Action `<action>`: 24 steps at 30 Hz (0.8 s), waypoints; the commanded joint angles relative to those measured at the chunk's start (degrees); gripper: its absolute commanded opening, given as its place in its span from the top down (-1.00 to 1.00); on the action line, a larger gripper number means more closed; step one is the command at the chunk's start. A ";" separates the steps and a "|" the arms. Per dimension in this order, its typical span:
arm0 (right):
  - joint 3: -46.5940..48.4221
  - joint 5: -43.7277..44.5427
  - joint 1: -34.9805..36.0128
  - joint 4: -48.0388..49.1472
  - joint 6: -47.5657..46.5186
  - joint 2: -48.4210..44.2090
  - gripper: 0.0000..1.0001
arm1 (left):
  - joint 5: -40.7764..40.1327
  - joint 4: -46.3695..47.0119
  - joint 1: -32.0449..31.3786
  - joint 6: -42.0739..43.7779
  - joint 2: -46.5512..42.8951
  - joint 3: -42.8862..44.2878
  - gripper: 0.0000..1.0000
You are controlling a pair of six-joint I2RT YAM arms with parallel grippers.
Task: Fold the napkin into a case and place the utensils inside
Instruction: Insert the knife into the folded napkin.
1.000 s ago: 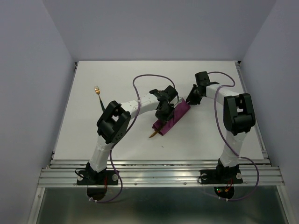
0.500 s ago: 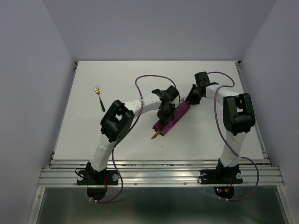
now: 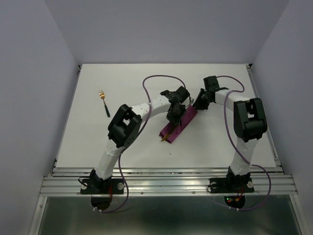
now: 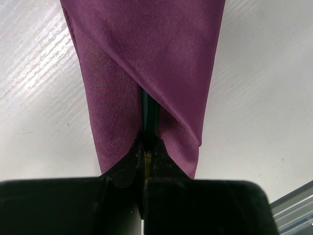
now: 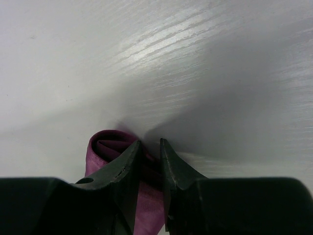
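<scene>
Top view of a white table (image 3: 220, 142) with 2 robot arms reaching in from 6 o'clock. A narrow plum-purple case (image 3: 182, 125) lies just right of the table's centre, slanting from 1 o'clock down to 7 o'clock.

The left gripper (image 3: 172, 116) sits over the middle of the case. In its wrist view the jaws are pressed together on a slim dark piece that runs into the cloth fold, most likely the knife handle. A gold knife (image 3: 163, 137) tip pokes out of the case's 7 o'clock end.

The right gripper (image 3: 197, 104) is at the case's 1 o'clock end. Its jaws are narrow and pinch the rolled cloth edge, holding that end down.

The fork (image 3: 103, 101) lies alone toward 10 o'clock, well apart from the case and both grippers.

Progress: the folding looks done. The knife is mostly inside but not fully seated. The fork has not been picked up, so roughly 1 of 2 utensils is nearly placed.
</scene>
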 commanded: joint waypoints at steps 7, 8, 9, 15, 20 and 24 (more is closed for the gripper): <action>-2.13 -0.42 1.01 0.82 -0.84 -1.58 0.44 | -1.72 -2.57 1.43 0.75 2.37 6.56 1.00; -2.31 -0.34 1.01 0.82 -0.84 -1.58 0.44 | -1.80 -2.57 1.61 0.83 2.55 6.74 1.00; -2.39 -0.33 1.01 0.82 -0.93 -1.67 0.44 | -1.98 -2.57 1.69 0.92 2.55 6.91 1.00; -3.18 -0.69 1.53 1.52 -1.54 -1.58 0.44 | -2.42 -3.27 2.40 1.62 2.99 8.58 1.00; -3.45 -1.21 1.54 1.87 -1.72 -1.14 0.44 | -2.60 -3.54 2.75 2.59 3.52 9.90 1.00; -3.36 -1.74 1.54 2.14 -1.98 -0.97 0.44 | -2.86 -4.24 2.92 3.38 4.57 11.39 1.00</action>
